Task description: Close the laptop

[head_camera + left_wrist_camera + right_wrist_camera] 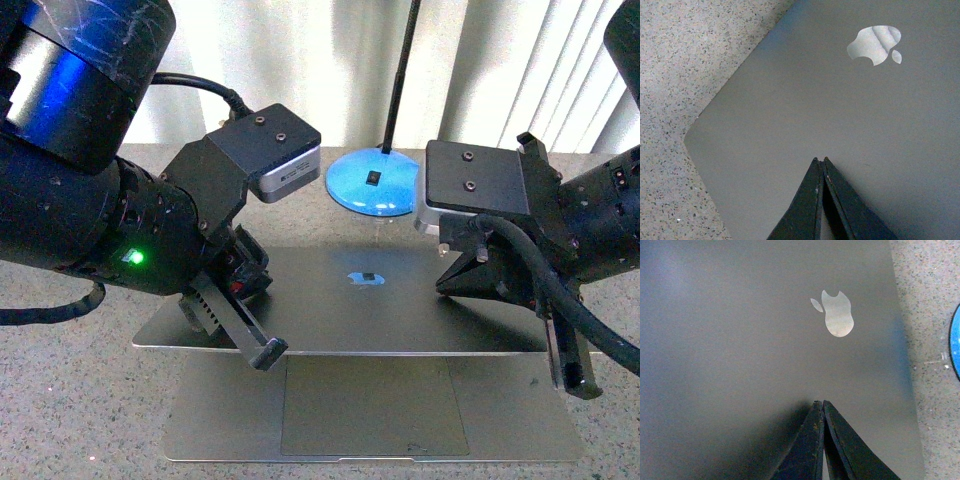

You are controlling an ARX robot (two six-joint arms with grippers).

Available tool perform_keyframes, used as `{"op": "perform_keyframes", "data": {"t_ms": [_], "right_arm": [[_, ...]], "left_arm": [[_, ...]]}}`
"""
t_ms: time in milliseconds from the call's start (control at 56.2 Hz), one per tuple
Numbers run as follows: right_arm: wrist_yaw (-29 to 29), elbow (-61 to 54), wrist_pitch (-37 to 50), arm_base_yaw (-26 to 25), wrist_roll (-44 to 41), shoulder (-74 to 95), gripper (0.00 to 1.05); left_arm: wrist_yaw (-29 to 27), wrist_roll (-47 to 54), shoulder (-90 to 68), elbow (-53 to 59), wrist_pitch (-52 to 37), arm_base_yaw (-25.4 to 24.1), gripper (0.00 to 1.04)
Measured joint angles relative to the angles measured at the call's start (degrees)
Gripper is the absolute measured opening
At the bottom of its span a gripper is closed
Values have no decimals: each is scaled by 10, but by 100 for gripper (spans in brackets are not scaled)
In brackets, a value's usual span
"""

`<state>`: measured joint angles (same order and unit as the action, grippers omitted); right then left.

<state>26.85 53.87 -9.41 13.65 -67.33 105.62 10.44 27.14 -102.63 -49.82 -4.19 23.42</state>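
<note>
Front view with both wrist views. The laptop (400, 440), a thin slab of matt grey metal with rounded corners, lies in the middle of the surface (70, 410), a speckled, stone-like top in grey and cream. Its lid (400, 300) is lowered partway but not shut. It sits as a smooth sheet over the rear of the base, while the large rectangular trackpad (375, 405) and the bare metal either side of it are exposed at the near edge. The keys and screen are hidden beneath the lid. The mirror-like apple logo (366, 278) at the lid's centre reflects blue in the front view and pale silver in the wrist views.

The left tool (820, 160), of scuffed black plastic tapering to a wedge, has its two fingers pressed together with nothing between them. It sits over the lid near a rounded corner. The right tool (819, 402), of the same shape and finish, is likewise closed on nothing and sits over the lid's other side. Whether either tip touches the metal cannot be told.

Behind the laptop stands a glossy blue, dome-shaped lamp base (372, 185) carrying a slim black pole (402, 75). White vertical blinds (560, 70) fill the background. A green light (133, 258) glows on the left arm.
</note>
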Motion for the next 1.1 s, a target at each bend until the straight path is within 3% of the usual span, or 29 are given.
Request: {"op": "perform_keyframes", "data": {"t_ms": [1104], "right_arm": [[-9, -43, 70, 15, 13, 74, 3]], "left_arm": [[33, -50, -69, 71, -104, 0, 4]]}}
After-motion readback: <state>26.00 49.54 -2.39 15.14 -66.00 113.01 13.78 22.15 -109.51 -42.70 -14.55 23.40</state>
